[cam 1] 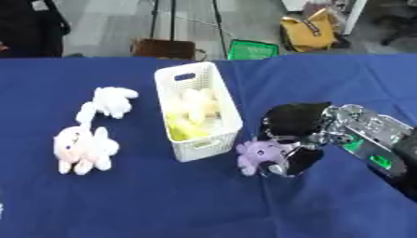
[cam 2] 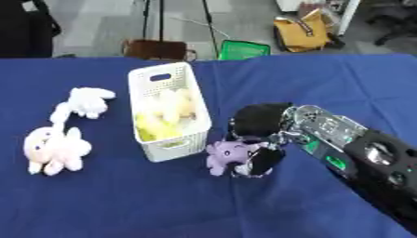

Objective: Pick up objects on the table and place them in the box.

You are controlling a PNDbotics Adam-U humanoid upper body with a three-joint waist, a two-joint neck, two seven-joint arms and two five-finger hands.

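The robot's right hand reaches in from the right over the blue table, black palm turned down and its fingers curled round a small purple plush toy. The toy sits at the hand's lower left, pinched against the dark fingertips, and I cannot tell whether it rests on the cloth or is just clear of it. Just to the left of the hand stands the white slotted box, its near corner close beside the purple toy; pale yellow and cream soft things lie inside it. Well to the left of the hand, beyond the box, a white plush toy lies on the table, and nearer the front edge from it a pink and white plush toy lies touching it. Behind the hand its silver wrist with green lights runs back to the right. The left hand is nowhere to be seen
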